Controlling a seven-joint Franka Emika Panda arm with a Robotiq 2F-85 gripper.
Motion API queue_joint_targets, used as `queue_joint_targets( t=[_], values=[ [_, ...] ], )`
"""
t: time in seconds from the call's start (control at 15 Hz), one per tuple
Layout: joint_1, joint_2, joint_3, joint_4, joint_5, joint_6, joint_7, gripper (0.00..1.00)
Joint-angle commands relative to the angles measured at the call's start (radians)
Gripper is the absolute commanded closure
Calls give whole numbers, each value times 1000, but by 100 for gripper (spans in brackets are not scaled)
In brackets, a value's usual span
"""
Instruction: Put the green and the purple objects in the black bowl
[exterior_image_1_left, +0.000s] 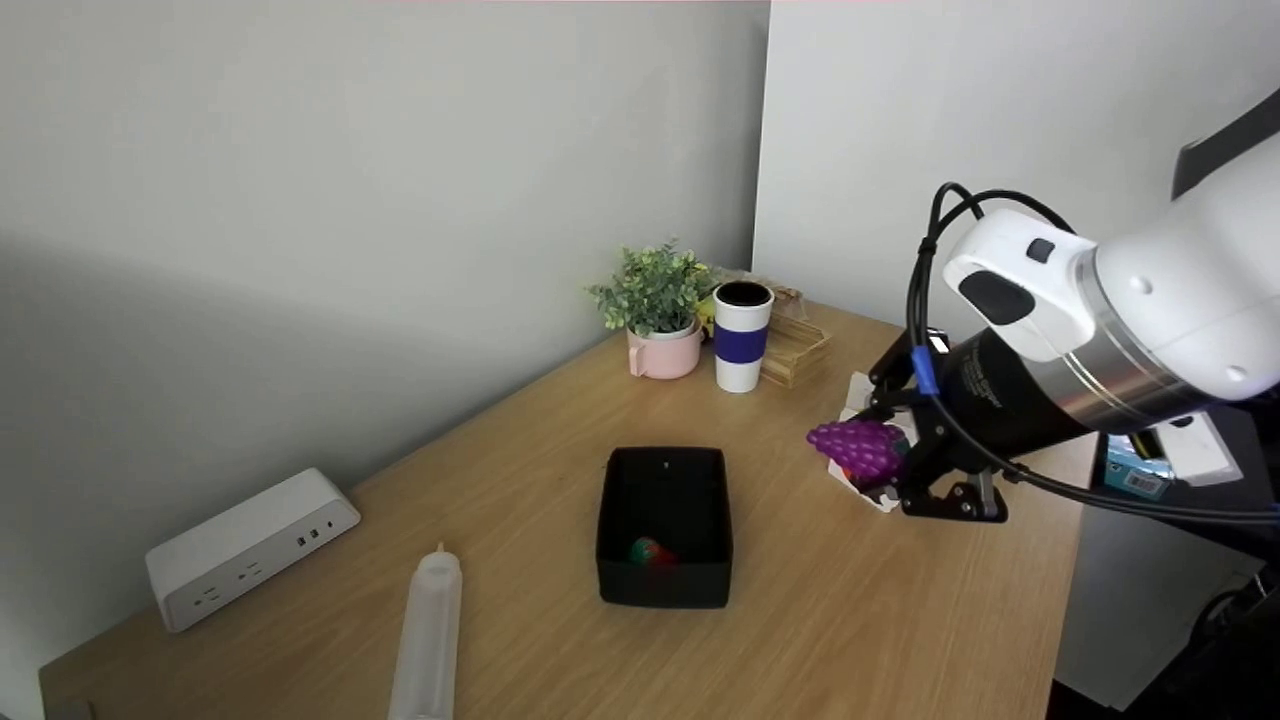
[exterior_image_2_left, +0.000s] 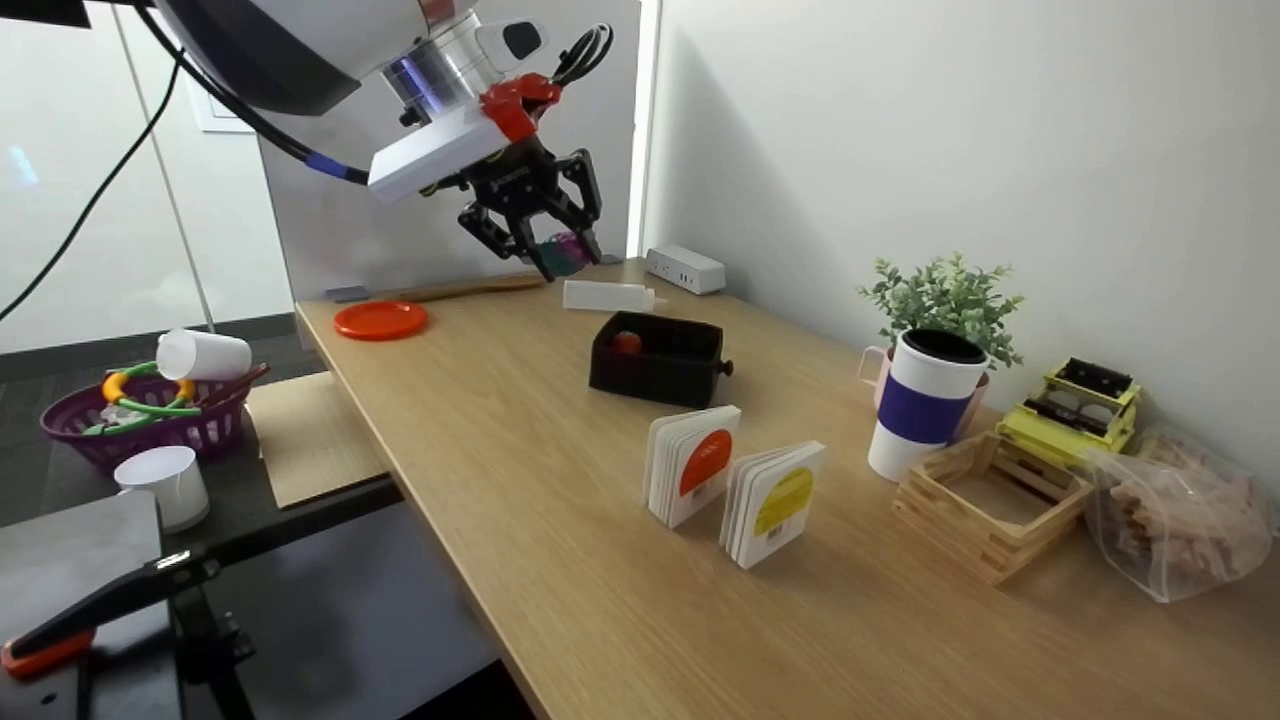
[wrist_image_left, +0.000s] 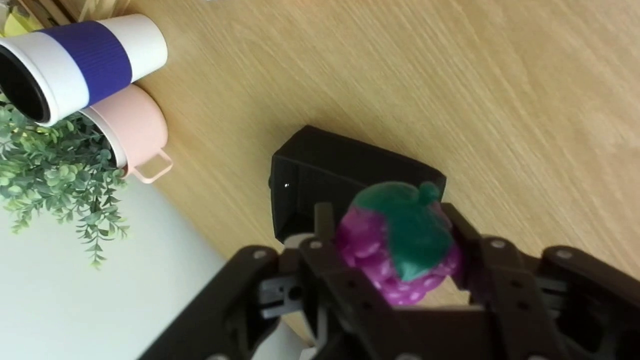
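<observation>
My gripper (exterior_image_1_left: 882, 452) is shut on a purple toy berry (exterior_image_1_left: 850, 447) with a green leafy cap, held in the air above the table. In an exterior view the gripper (exterior_image_2_left: 568, 262) and the berry (exterior_image_2_left: 574, 246) show high over the table. In the wrist view the berry (wrist_image_left: 372, 257) sits between the two fingers of the gripper (wrist_image_left: 392, 235), cap toward the camera. The black rectangular bowl (exterior_image_1_left: 665, 588) stands on the table, apart from the berry; it also shows here (exterior_image_2_left: 650, 382) and in the wrist view (wrist_image_left: 355, 155), partly hidden. A red-and-green toy strawberry (exterior_image_1_left: 650, 551) lies inside it.
Two stacks of coasters (exterior_image_2_left: 692, 465) (exterior_image_2_left: 775, 503) stand near the bowl. A white travel mug (exterior_image_1_left: 740, 347), a plant in a pink cup (exterior_image_1_left: 665, 352) and a wooden crate (exterior_image_2_left: 990, 510) stand by the wall. A clear bottle (exterior_image_1_left: 428, 640), a white power strip (exterior_image_1_left: 255, 545) and a red plate (exterior_image_2_left: 381, 320) lie further off.
</observation>
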Motion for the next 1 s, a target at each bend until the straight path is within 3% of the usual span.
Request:
queue_joint_targets(
  t=[0.0, 0.27, 0.47, 0.67, 0.73, 0.93],
  values=[
    [-10, 43, -9, 40, -12, 54, 11, 73],
    [-32, 126, -9, 134, 77, 124, -83, 73],
    [-80, 212, 24, 215, 279, 160, -248, 73],
    [-163, 286, 125, 296, 535, 122, -458, 73],
    [-215, 309, 192, 333, 601, 92, -521, 73],
    [-264, 381, 272, 439, 770, 38, -687, 73]
  ],
)
